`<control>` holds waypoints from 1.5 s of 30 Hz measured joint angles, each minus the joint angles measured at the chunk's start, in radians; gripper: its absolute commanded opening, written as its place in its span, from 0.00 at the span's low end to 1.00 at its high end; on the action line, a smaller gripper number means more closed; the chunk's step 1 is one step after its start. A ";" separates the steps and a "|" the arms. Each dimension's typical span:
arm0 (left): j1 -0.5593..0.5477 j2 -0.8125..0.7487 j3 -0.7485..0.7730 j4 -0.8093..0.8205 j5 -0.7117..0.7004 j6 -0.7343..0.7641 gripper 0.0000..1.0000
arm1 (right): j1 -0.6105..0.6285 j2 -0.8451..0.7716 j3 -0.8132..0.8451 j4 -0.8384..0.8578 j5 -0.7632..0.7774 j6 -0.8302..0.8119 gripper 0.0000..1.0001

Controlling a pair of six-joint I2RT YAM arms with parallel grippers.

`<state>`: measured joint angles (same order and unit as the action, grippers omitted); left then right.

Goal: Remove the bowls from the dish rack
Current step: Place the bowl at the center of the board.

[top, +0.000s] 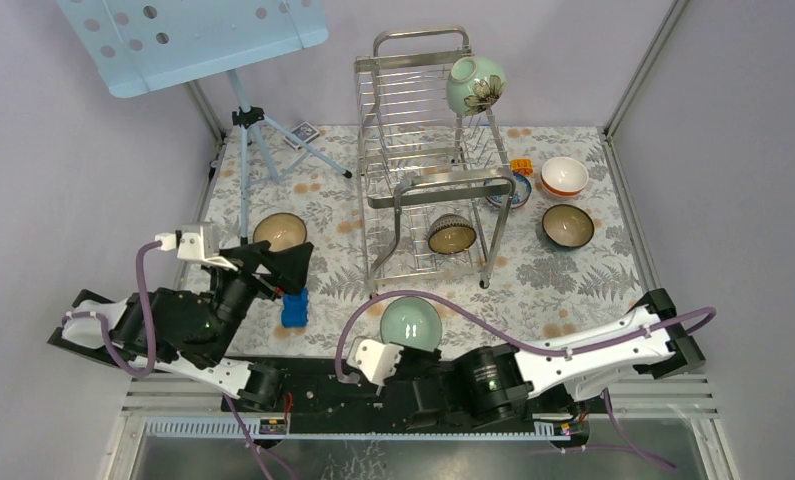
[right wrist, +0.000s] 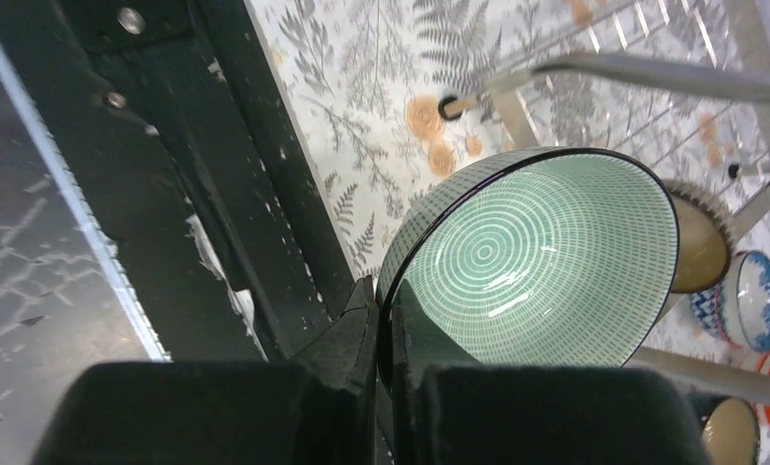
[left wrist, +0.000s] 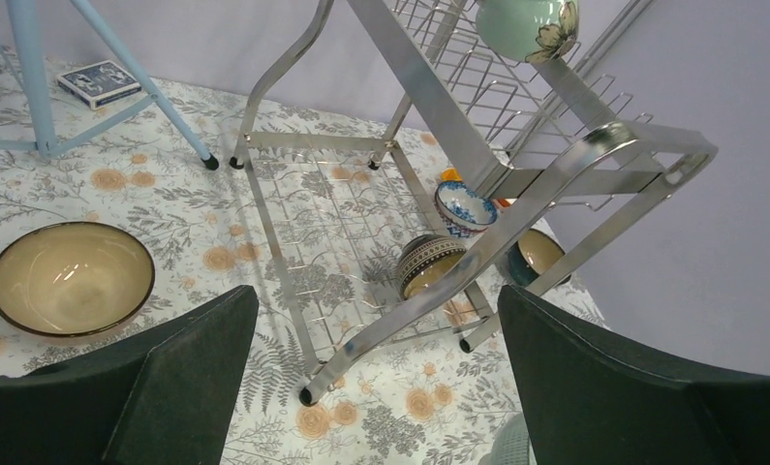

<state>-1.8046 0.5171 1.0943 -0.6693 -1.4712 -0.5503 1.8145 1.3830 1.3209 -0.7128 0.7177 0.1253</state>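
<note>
The dish rack (top: 443, 180) holds two bowls: a floral green bowl (top: 476, 83) tilted at its upper tier's right edge, and a striped bowl (top: 452, 234) on its lower tier. Just in front of the rack, the right gripper (right wrist: 383, 334) is clamped on the pale green bowl (right wrist: 536, 262) by its rim. Left of the rack, the left gripper (left wrist: 376, 300) gapes wide near a tan bowl (top: 279, 231).

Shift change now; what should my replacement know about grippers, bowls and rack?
Left gripper: jaws open, empty.
Right gripper: jaws shut on the rim of the pale green ringed ceramic bowl, before the steel wire dish rack.
Out on the table: cream brown-rimmed bowl, orange-white bowl, dark teal bowl, blue-patterned bowl.
To unload: pale green flowered bowl, top tier; brown striped bowl, lower tier.
</note>
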 measured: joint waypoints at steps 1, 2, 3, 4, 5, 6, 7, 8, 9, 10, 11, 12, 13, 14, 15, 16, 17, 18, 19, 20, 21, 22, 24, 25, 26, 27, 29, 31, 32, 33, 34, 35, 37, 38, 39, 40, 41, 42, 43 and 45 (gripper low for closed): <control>0.000 0.000 -0.005 -0.011 0.000 -0.008 0.99 | 0.000 0.002 -0.037 0.008 0.008 0.018 0.00; 0.000 0.002 -0.007 -0.021 0.000 -0.016 0.99 | 0.000 0.003 -0.066 0.019 0.012 0.032 0.00; 0.000 0.003 -0.010 -0.030 0.001 -0.027 0.99 | 0.000 0.007 -0.095 0.026 0.018 0.048 0.00; 0.000 0.006 -0.013 -0.039 0.001 -0.035 0.99 | 0.000 0.013 -0.126 0.038 0.024 0.064 0.00; 0.000 0.009 -0.018 -0.042 0.001 -0.044 0.99 | 0.000 0.020 -0.160 0.052 0.026 0.080 0.00; 0.000 0.012 -0.026 -0.044 0.001 -0.053 0.99 | 0.000 0.030 -0.187 0.061 0.026 0.095 0.00; 0.000 0.018 -0.035 -0.047 0.001 -0.060 0.99 | -0.001 0.043 -0.216 0.073 0.025 0.109 0.00; 0.000 0.024 -0.045 -0.048 0.003 -0.067 0.99 | -0.003 0.057 -0.236 0.080 0.023 0.121 0.00; 0.000 0.032 -0.054 -0.049 0.005 -0.073 0.99 | -0.006 0.071 -0.255 0.089 0.022 0.134 0.00; 0.000 0.043 -0.063 -0.053 0.008 -0.078 0.99 | -0.010 0.081 -0.273 0.100 0.017 0.144 0.00; 0.000 0.053 -0.072 -0.056 0.011 -0.082 0.99 | -0.015 0.089 -0.288 0.112 0.010 0.152 0.00; 0.000 0.063 -0.080 -0.061 0.015 -0.087 0.99 | -0.024 0.092 -0.302 0.126 0.000 0.159 0.00; 0.000 0.071 -0.088 -0.065 0.020 -0.095 0.99 | -0.038 0.093 -0.319 0.146 -0.010 0.165 0.00; 0.000 0.076 -0.093 -0.073 0.025 -0.103 0.99 | -0.051 0.093 -0.331 0.161 -0.014 0.167 0.00; 0.000 0.081 -0.100 -0.083 0.029 -0.116 0.99 | -0.070 0.093 -0.344 0.182 -0.026 0.168 0.00; 0.000 0.083 -0.103 -0.093 0.033 -0.131 0.99 | -0.092 0.093 -0.361 0.206 -0.038 0.169 0.00; 0.000 0.083 -0.107 -0.104 0.037 -0.146 0.99 | -0.116 0.093 -0.375 0.223 -0.051 0.168 0.00; 0.000 0.082 -0.108 -0.117 0.042 -0.164 0.99 | -0.131 0.094 -0.385 0.233 -0.060 0.168 0.00; 0.000 0.082 -0.108 -0.130 0.045 -0.185 0.99 | -0.149 0.098 -0.391 0.241 -0.067 0.167 0.00; 0.000 0.081 -0.108 -0.147 0.049 -0.206 0.99 | -0.167 0.107 -0.395 0.253 -0.072 0.164 0.00; 0.000 0.080 -0.109 -0.161 0.052 -0.223 0.99 | -0.180 0.119 -0.396 0.261 -0.076 0.162 0.00; 0.000 0.080 -0.109 -0.171 0.054 -0.238 0.99 | -0.188 0.130 -0.396 0.269 -0.077 0.159 0.00; 0.000 0.080 -0.109 -0.196 0.058 -0.268 0.99 | -0.203 0.159 -0.397 0.285 -0.085 0.154 0.00; 0.000 0.080 -0.109 -0.210 0.059 -0.283 0.99 | -0.207 0.170 -0.397 0.286 -0.086 0.151 0.00; 0.000 0.080 -0.109 -0.221 0.061 -0.295 0.99 | -0.210 0.180 -0.397 0.288 -0.089 0.146 0.00; 0.000 0.078 -0.109 -0.231 0.061 -0.306 0.99 | -0.213 0.187 -0.397 0.290 -0.093 0.142 0.00; 0.000 0.075 -0.109 -0.246 0.062 -0.322 0.99 | -0.216 0.198 -0.397 0.295 -0.098 0.137 0.00; 0.000 0.065 -0.116 -0.257 0.062 -0.336 0.99 | -0.221 0.209 -0.397 0.303 -0.107 0.132 0.00; 0.000 0.061 -0.119 -0.261 0.062 -0.340 0.99 | -0.225 0.214 -0.397 0.304 -0.111 0.130 0.00; 0.000 0.057 -0.122 -0.264 0.062 -0.344 0.99 | -0.229 0.220 -0.397 0.306 -0.114 0.129 0.00; 0.000 0.053 -0.125 -0.268 0.062 -0.348 0.99 | -0.235 0.226 -0.397 0.308 -0.119 0.128 0.00; 0.000 0.051 -0.127 -0.270 0.062 -0.349 0.99 | -0.239 0.229 -0.397 0.308 -0.122 0.127 0.00; 0.000 0.046 -0.132 -0.275 0.063 -0.354 0.99 | -0.247 0.234 -0.397 0.308 -0.130 0.125 0.04; 0.000 0.044 -0.134 -0.276 0.063 -0.357 0.99 | -0.249 0.237 -0.397 0.308 -0.133 0.125 0.09; 0.000 0.041 -0.137 -0.277 0.063 -0.359 0.99 | -0.250 0.239 -0.397 0.307 -0.135 0.125 0.11; 0.000 0.039 -0.139 -0.277 0.063 -0.360 0.99 | -0.251 0.241 -0.397 0.308 -0.136 0.125 0.12; 0.000 0.039 -0.140 -0.278 0.063 -0.361 0.99 | -0.251 0.242 -0.397 0.308 -0.137 0.122 0.14; 0.000 0.039 -0.140 -0.278 0.063 -0.362 0.99 | -0.251 0.243 -0.397 0.308 -0.137 0.121 0.15; 0.000 0.039 -0.140 -0.278 0.063 -0.364 0.99 | -0.252 0.243 -0.397 0.308 -0.137 0.119 0.18; 0.000 0.039 -0.140 -0.278 0.063 -0.364 0.99 | -0.253 0.243 -0.397 0.309 -0.137 0.116 0.22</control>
<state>-1.8046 0.5556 0.9546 -0.9470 -1.4082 -0.9142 1.5612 1.6260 0.9237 -0.4042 0.5812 0.2409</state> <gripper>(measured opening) 0.990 0.171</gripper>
